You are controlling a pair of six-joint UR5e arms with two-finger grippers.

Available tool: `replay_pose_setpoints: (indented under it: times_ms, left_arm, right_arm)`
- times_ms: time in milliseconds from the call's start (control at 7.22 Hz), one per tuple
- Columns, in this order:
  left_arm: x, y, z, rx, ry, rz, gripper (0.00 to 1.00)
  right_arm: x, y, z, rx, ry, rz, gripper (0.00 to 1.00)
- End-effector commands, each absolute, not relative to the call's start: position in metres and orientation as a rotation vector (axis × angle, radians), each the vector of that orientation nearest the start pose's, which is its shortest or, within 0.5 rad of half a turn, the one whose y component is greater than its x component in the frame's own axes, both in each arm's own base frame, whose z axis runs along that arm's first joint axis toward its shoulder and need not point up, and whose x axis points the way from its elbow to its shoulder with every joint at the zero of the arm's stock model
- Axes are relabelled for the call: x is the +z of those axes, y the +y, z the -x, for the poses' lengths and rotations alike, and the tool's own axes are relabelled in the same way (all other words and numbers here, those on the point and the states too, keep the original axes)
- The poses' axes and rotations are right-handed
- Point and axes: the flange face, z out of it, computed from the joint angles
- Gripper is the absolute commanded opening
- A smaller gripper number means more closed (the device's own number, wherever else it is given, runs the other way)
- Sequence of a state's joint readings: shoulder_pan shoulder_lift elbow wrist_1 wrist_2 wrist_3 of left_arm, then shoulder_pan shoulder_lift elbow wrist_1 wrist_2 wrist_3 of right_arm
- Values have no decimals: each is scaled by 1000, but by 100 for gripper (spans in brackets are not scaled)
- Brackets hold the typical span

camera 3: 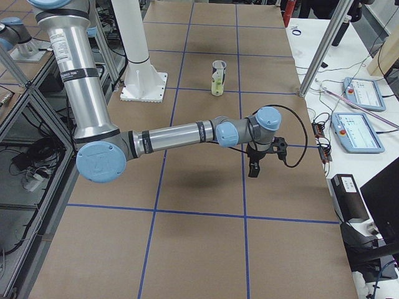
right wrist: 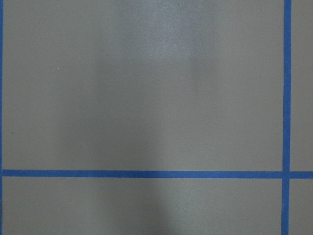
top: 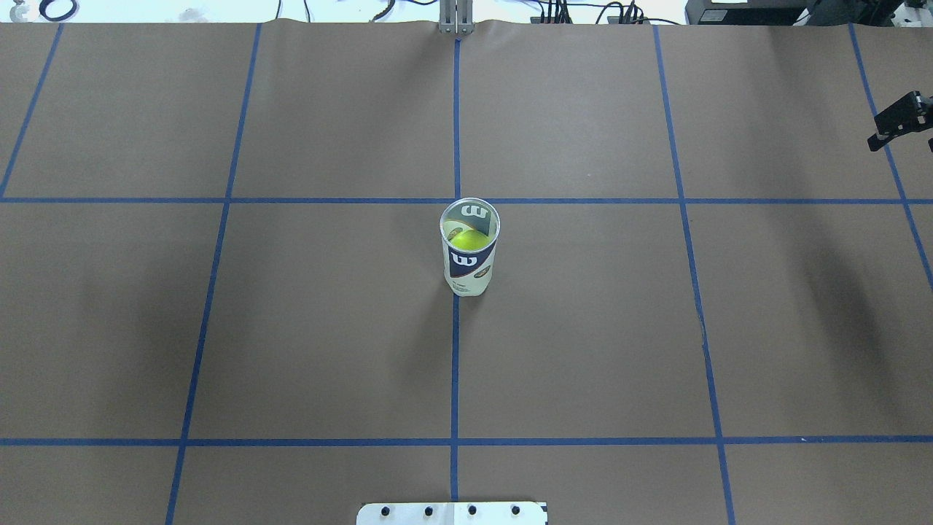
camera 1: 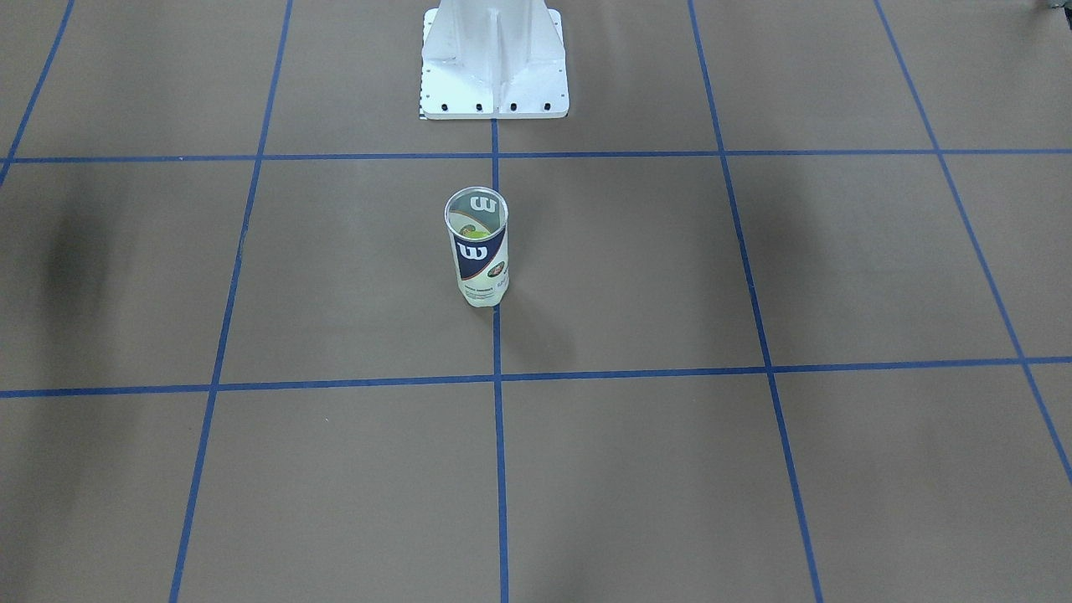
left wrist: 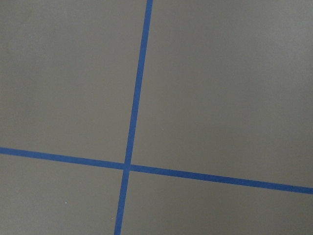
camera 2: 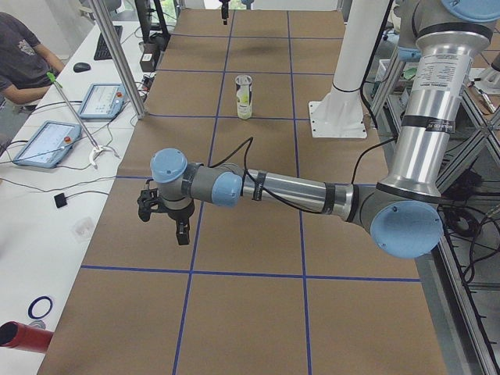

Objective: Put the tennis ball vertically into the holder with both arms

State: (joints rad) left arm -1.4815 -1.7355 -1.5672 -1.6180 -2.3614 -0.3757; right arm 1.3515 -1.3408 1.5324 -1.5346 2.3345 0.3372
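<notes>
With the ball (top: 469, 239) lodged in the upright holder (top: 468, 264) at the centre of the surface (top: 328, 328), insertion is judged done and only retreat called for; whether the left hand (camera 2: 164, 225) or right hand (camera 3: 254, 168), well aside, is clenched cannot be told.

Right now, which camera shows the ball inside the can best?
Overhead exterior: it looks into the open can onto the yellow-green ball. Front-facing shows a sliver; side views, a small distant can; wrist views, just table.
</notes>
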Motion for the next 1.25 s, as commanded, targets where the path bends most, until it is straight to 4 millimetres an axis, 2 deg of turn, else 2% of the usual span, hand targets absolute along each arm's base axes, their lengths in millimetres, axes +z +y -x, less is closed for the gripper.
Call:
replay_pose_setpoints:
  times_ms: [0,139,277,416,693,970,1108]
  left_arm:
    - [574,-559,11,-194,806,3,99]
    - [573,-559,10,-184,807,-6,99]
    - [559,-549,12,-141,813,-56,99]
    - [561,-534,13,-103,806,-69,99]
    - [598,-507,18,7,789,-64,99]
    - [630,-496,19,59,781,-39,99]
    - [637,-492,22,112,785,-53,99]
  right_arm:
    - [553,-595,57,38,-785,1,99]
    - [552,-596,57,34,-784,-6,99]
    - [557,-596,58,-2,-780,-13,99]
    - [555,-590,56,-17,-794,-16,99]
    - [556,-590,57,-20,-783,-19,99]
    - [563,-583,54,-23,-786,-11,99]
    - [561,-584,54,-26,-787,-15,99]
